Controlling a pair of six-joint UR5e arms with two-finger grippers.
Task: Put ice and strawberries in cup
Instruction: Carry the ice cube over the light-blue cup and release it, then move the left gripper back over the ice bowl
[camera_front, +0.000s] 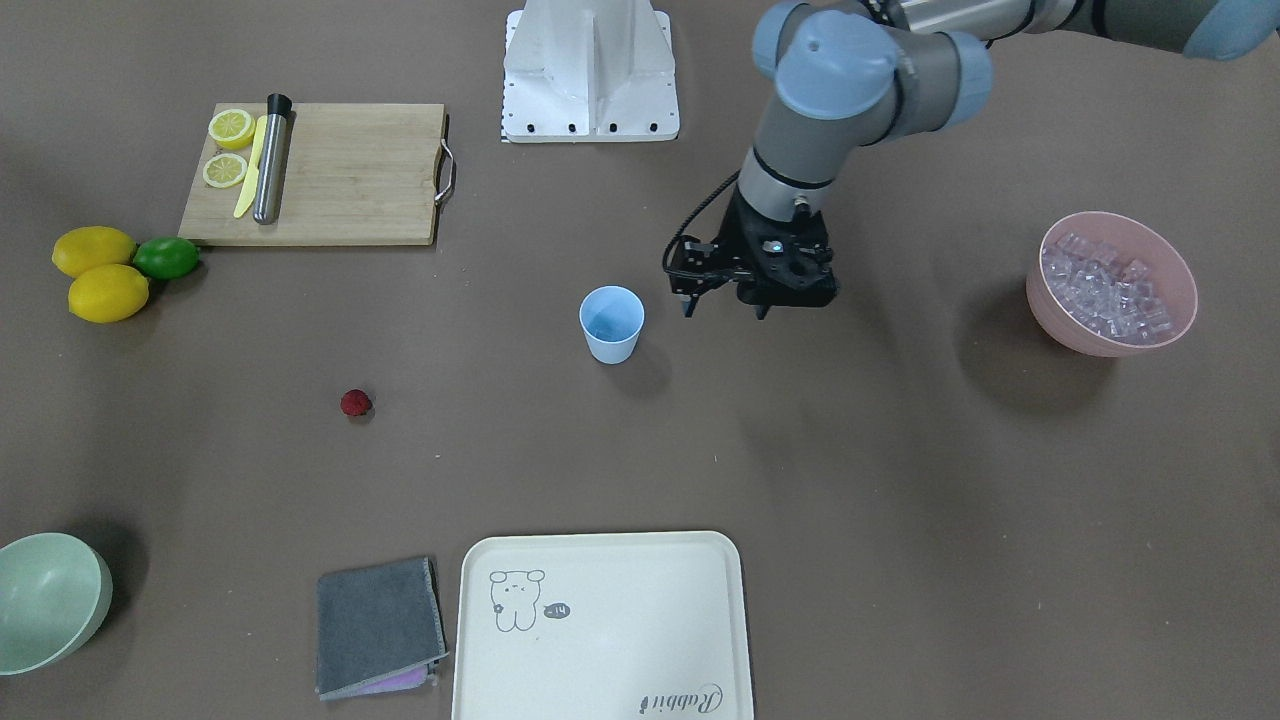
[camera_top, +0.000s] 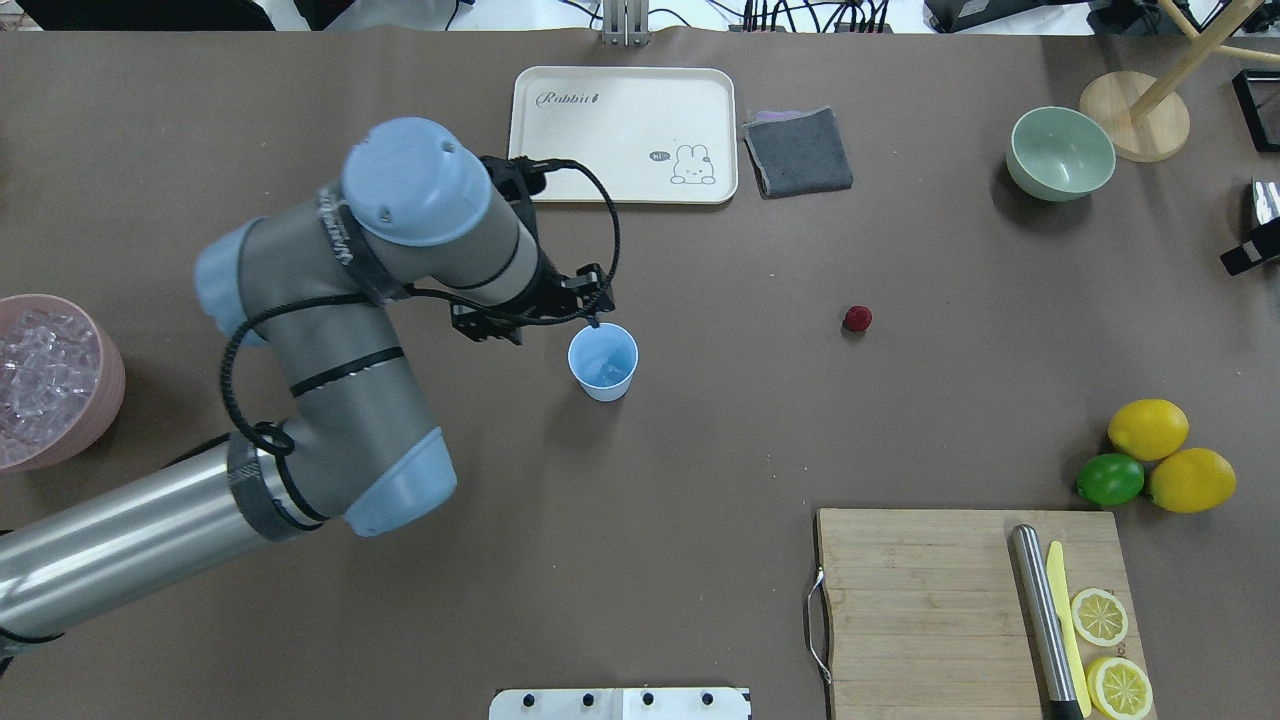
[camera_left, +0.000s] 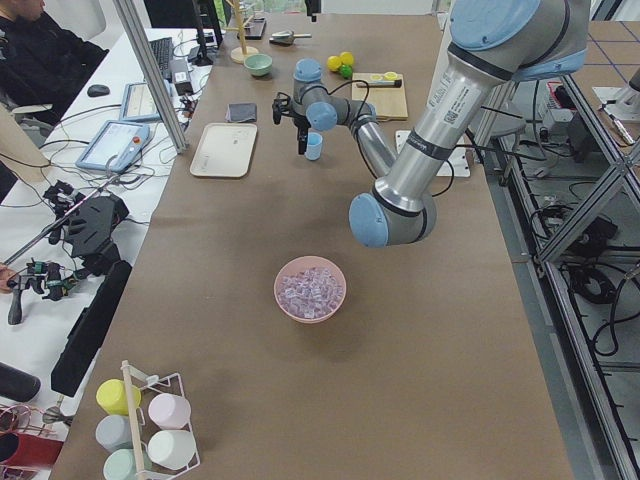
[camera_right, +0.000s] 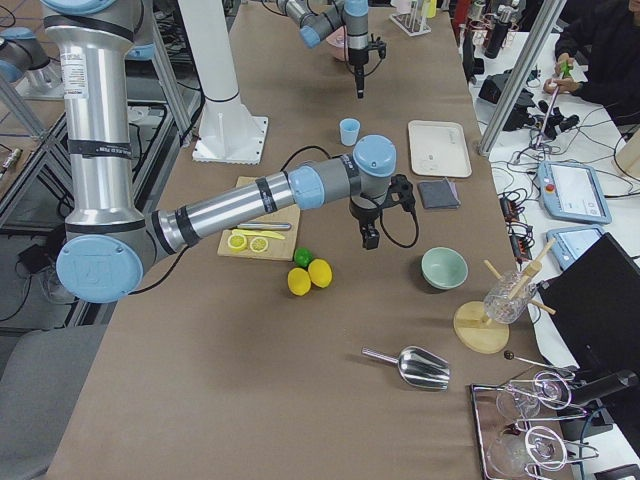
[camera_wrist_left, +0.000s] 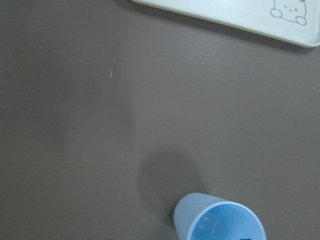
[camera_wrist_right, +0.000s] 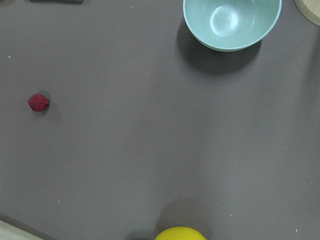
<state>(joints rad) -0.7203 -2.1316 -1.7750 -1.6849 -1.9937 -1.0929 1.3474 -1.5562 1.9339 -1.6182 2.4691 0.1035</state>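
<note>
The light blue cup (camera_front: 611, 325) stands upright mid-table; it also shows in the overhead view (camera_top: 602, 362) and the left wrist view (camera_wrist_left: 220, 222). A faint glassy shape lies in its bottom. My left gripper (camera_front: 725, 313) hangs open and empty just beside the cup, above the table, on the pink bowl's side. The ice (camera_front: 1105, 290) fills a pink bowl (camera_front: 1075, 340). The strawberry (camera_front: 355, 403) lies alone on the table and shows in the right wrist view (camera_wrist_right: 38, 102). My right gripper (camera_right: 368, 240) shows only in the exterior left and right views; I cannot tell its state.
A cutting board (camera_top: 930, 600) holds lemon slices, a yellow knife and a steel muddler. Two lemons (camera_top: 1148, 428) and a lime (camera_top: 1110, 479) lie beside it. A pale green bowl (camera_top: 1060, 155), a grey cloth (camera_top: 798, 150) and a cream tray (camera_top: 620, 140) sit along the far edge.
</note>
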